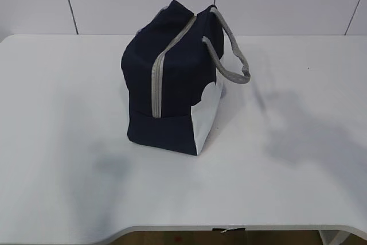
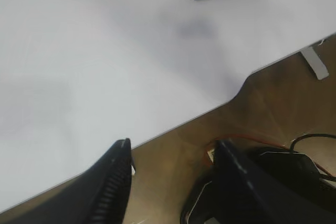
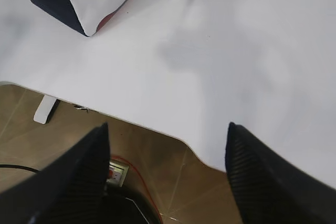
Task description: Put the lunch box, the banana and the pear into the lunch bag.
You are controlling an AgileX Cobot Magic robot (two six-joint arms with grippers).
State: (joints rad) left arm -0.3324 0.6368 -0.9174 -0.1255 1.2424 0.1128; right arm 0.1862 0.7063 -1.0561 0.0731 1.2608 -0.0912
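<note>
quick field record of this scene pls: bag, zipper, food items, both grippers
lunch bag: standing on the white table, navy with a white end panel
zipper: looks closed
handles: grey, hanging to the right
lunch box, banana, pear: not visible in any view
left gripper: open, empty, over the table edge
right gripper: open, empty, over the table edge

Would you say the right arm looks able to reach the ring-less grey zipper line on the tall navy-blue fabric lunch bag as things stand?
Probably yes. The right gripper hangs open over the table edge, and only bare white table lies between it and the navy-blue lunch bag, whose grey zipper faces the front unobstructed.
</note>
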